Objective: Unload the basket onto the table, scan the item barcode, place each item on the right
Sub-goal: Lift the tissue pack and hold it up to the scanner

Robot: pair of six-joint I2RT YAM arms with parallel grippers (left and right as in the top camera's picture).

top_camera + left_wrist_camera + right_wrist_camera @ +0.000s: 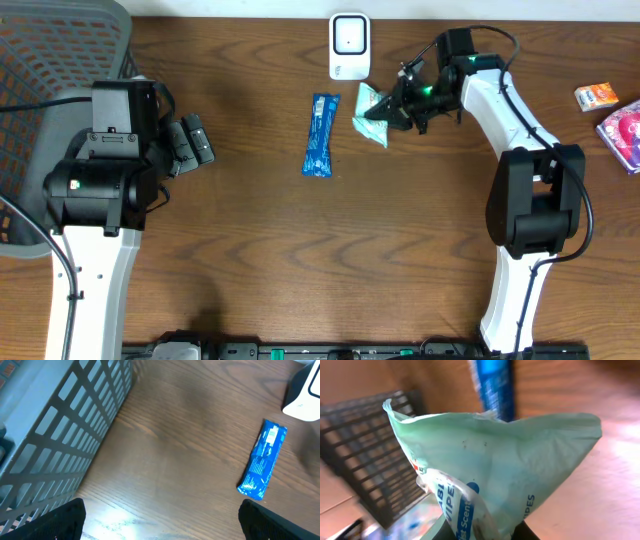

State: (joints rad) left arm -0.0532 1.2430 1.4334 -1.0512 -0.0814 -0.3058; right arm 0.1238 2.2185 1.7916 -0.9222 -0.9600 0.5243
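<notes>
My R gripper (pixel 393 114) pinches green wipes pack (pixel 510 470); label reads "WIPES", maybe "Scen…", rest cut off. L gripper (pixel 197 142) spread wide, empty.

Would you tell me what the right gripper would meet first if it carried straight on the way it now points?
Likely the blue bar, lying just beyond the wipes pack that the right gripper holds; it might pass above it, since height is unclear.
</notes>
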